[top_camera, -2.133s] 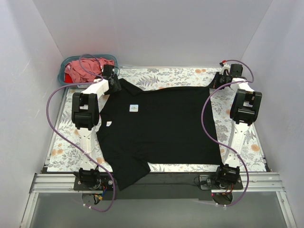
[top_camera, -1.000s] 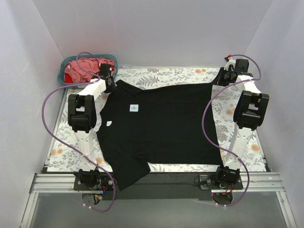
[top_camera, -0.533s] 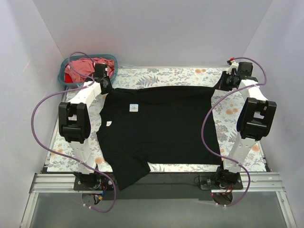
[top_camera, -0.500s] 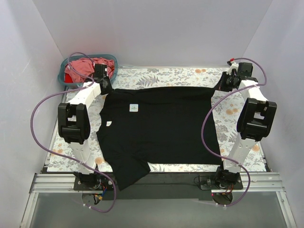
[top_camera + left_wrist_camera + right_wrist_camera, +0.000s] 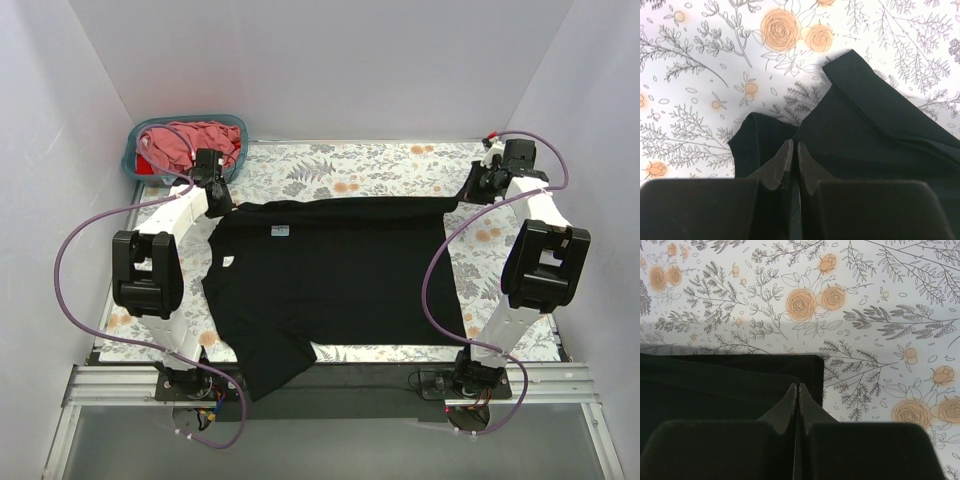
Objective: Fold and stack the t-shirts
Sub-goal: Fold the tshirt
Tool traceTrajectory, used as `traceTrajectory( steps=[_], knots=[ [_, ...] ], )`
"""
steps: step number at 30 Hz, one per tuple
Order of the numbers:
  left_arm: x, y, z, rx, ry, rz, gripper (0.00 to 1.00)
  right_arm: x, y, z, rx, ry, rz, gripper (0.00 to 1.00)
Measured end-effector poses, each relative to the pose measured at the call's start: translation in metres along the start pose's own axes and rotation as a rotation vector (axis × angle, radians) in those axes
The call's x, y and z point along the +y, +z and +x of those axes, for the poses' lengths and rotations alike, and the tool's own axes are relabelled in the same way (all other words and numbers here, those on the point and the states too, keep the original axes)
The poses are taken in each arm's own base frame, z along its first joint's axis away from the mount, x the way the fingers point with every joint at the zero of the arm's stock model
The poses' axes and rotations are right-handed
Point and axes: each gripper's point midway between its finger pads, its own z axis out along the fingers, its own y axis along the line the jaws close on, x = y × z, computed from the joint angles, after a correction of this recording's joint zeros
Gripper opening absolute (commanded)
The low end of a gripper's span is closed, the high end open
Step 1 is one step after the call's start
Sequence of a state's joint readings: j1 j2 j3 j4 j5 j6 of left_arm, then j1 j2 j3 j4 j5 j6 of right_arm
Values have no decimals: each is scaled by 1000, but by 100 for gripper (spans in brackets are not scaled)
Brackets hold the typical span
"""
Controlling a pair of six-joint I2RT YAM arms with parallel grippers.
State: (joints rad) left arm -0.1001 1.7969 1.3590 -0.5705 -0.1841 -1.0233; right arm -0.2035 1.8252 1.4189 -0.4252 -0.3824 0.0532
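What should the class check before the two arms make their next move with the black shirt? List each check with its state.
1. Left gripper shut on black shirt: ok.
2. Right gripper shut on its hem corner: ok.
3. Far edge straight between both grips: ok.
4. Whole shirt lying on table: not ok, near sleeve overhangs the front edge.
5. Right arm's purple cable clear of cloth: cannot tell.
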Motion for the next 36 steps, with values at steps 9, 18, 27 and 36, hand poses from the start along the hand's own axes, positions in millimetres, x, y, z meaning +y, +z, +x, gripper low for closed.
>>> traceTrajectory(
  steps=[9,18,27,36],
  knots=[
    [8,3,24,45,-13,-18,0,-4,-11,8,18,32,38,1],
    [16,8,54,107,-36,-38,0,-10,-7,31,68,75,54,1],
    [18,12,59,106,-42,-40,0,-22,-2,67,142,132,94,1],
    [18,12,52,87,-43,-46,0,-26,0,76,163,152,114,1]
  ],
)
